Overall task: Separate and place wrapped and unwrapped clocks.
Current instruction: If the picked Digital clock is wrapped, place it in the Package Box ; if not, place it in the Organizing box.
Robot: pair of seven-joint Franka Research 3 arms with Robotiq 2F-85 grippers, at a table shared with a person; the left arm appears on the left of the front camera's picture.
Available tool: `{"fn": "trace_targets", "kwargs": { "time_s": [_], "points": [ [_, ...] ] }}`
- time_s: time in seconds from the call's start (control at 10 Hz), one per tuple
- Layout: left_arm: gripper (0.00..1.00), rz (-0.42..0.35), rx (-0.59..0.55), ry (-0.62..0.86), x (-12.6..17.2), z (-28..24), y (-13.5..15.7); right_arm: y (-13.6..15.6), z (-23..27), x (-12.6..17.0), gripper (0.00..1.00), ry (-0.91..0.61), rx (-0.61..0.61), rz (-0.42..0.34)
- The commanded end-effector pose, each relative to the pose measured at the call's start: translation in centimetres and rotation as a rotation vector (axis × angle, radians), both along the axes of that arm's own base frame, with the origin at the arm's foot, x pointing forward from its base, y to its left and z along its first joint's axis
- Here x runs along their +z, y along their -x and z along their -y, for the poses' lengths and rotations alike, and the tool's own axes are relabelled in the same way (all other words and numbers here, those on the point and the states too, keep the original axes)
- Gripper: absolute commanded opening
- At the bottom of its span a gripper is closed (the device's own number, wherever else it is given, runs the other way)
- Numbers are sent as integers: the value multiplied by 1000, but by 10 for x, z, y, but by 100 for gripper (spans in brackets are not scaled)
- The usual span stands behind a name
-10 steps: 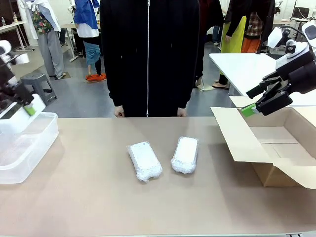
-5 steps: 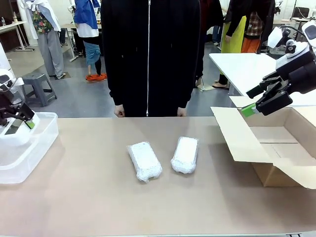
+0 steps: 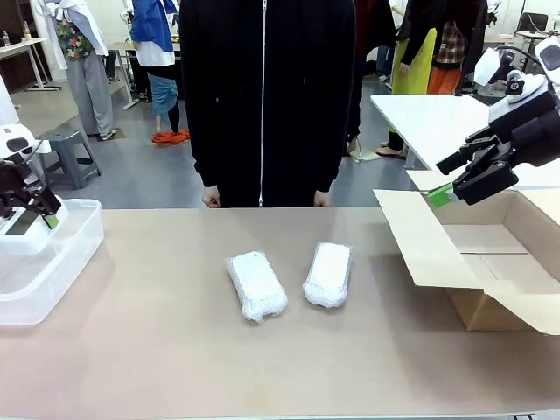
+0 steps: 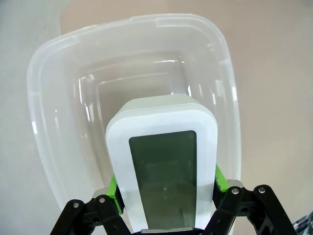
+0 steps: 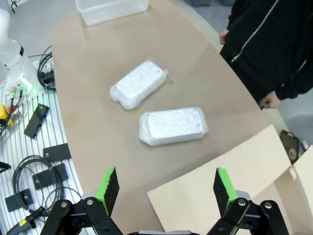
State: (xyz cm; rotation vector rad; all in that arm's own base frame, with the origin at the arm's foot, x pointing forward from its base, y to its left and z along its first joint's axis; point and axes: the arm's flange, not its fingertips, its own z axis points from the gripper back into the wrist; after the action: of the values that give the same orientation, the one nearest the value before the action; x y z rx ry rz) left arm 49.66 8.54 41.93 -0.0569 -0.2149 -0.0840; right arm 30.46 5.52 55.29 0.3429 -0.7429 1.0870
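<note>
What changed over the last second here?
The left gripper, shut on the bare clock, came down and lowered it toward the bin; the clock is not released. Unchanged: the right gripper open over the box, both wrapped clocks on the table, and the person standing behind.

Open tabletop (image 3: 140, 367) around both wrapped clocks (image 3: 256, 285)

Even bright light, wrist-cam edge distortion
</note>
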Motion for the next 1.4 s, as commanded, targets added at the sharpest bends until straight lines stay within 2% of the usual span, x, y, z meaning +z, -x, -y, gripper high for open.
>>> {"fn": "trace_targets", "kwargs": {
  "time_s": [0.0, 0.2, 0.6, 0.7, 1.3],
  "points": [
    [79, 5, 33, -42, -3, -9, 1, -1, 0, -2, 100, -21, 19, -5],
    [79, -12, 49, -67, -13, -13, -4, -1, 0, -2, 100, -21, 19, -5],
    [79, 22, 79, 8, -33, -20, -13, -1, 0, -2, 100, -21, 19, -5],
    [100, 14, 75, 22, -36, -20, -14, -1, 0, -2, 100, -21, 19, -5],
    [100, 0, 55, 51, -35, -19, -15, -1, 0, -2, 100, -21, 19, -5]
  ]
}}
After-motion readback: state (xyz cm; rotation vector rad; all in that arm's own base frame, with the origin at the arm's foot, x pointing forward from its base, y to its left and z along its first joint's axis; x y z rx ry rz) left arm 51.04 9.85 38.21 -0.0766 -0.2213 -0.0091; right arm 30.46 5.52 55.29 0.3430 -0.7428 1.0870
